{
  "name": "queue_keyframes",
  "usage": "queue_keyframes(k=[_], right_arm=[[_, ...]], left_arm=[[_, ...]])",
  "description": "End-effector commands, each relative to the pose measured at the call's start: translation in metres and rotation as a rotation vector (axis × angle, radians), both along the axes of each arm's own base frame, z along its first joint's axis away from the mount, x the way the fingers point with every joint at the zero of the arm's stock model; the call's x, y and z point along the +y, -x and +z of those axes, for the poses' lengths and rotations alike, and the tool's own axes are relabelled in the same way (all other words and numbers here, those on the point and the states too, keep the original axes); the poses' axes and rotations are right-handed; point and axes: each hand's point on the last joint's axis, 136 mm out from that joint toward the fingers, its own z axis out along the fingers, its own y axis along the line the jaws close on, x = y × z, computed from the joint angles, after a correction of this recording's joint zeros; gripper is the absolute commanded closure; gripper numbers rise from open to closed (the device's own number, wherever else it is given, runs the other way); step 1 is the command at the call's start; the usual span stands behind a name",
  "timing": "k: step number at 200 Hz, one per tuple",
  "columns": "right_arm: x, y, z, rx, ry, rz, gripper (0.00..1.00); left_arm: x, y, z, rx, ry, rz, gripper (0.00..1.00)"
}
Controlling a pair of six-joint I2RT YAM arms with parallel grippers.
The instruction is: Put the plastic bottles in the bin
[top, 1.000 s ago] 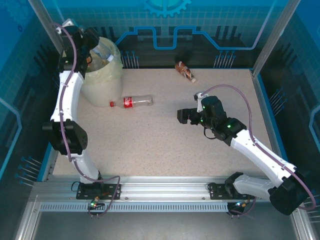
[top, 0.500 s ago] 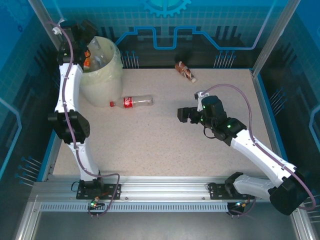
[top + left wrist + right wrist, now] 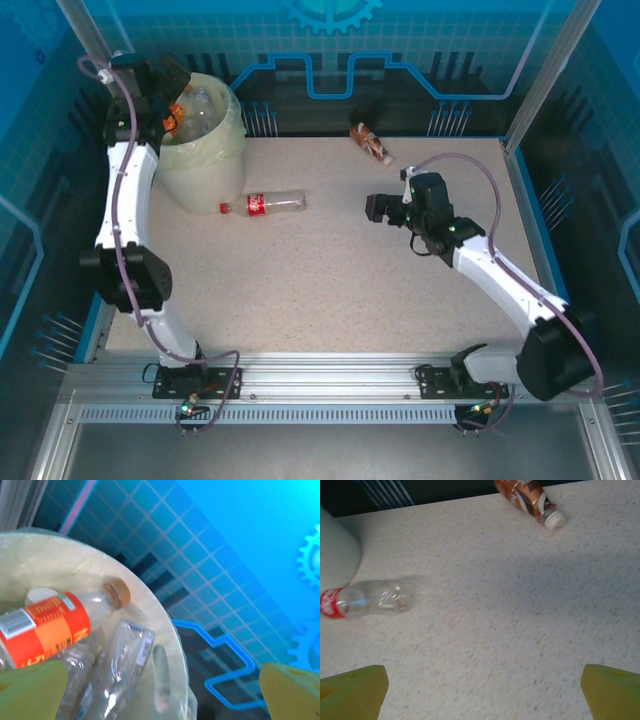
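Observation:
The cream bin [image 3: 232, 130] stands at the back left of the table, lined with a bag. Inside it lie an orange-labelled bottle [image 3: 45, 625] and a clear crumpled bottle [image 3: 120, 665]. My left gripper [image 3: 168, 92] hovers open over the bin's left rim [image 3: 172, 630], nothing between its fingers [image 3: 30, 690]. A red-labelled bottle [image 3: 265, 203] lies on its side just right of the bin. A brown bottle [image 3: 371, 143] lies near the back edge. My right gripper [image 3: 378, 208] is open and empty above the table, with the red-labelled bottle [image 3: 365, 600] far left and the brown bottle [image 3: 530, 497] ahead.
Blue walls close in the table at the back and sides. The speckled tabletop [image 3: 330, 290] between the arms carries the red-labelled bottle. The bin's wall [image 3: 335, 550] shows at the left edge of the right wrist view.
My left gripper has opened above the bin and the orange-labelled bottle now lies inside. The right arm has swung towards the back right, nearer the brown bottle.

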Motion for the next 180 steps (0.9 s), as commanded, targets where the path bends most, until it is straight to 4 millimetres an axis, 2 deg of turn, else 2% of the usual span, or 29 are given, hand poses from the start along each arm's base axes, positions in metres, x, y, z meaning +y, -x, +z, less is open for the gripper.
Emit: queue_keyframes(k=[1,52,115,151,164,167,170,180], right_arm=[[-0.009,-0.029,0.002,-0.019,0.109,0.034,0.00],[-0.021,-0.081,-0.040,0.100,0.290,0.125,0.00],[-0.032,-0.139,-0.077,0.209,0.339,0.209,0.00],[-0.036,-0.169,-0.094,0.242,0.376,0.244,0.00],[-0.035,-0.180,-0.097,0.238,0.390,0.254,0.00],[-0.035,-0.182,-0.092,0.227,0.393,0.255,0.00],[-0.035,-0.185,-0.103,0.243,0.399,0.259,0.00],[-0.036,-0.194,-0.110,0.243,0.418,0.260,0.01]], left_arm=[[-0.028,0.017,0.014,-0.072,0.001,-0.139,0.01],[-0.077,0.061,0.005,-0.077,-0.019,-0.317,0.01],[-0.130,0.103,-0.041,-0.021,0.002,-0.417,0.01],[-0.139,0.119,-0.058,0.017,-0.031,-0.460,0.01],[-0.139,0.125,-0.063,0.018,-0.030,-0.462,0.01],[-0.139,0.126,-0.064,0.018,-0.031,-0.460,0.01],[-0.139,0.127,-0.066,0.017,-0.030,-0.461,0.01],[-0.138,0.131,-0.072,0.027,-0.027,-0.456,0.01]])
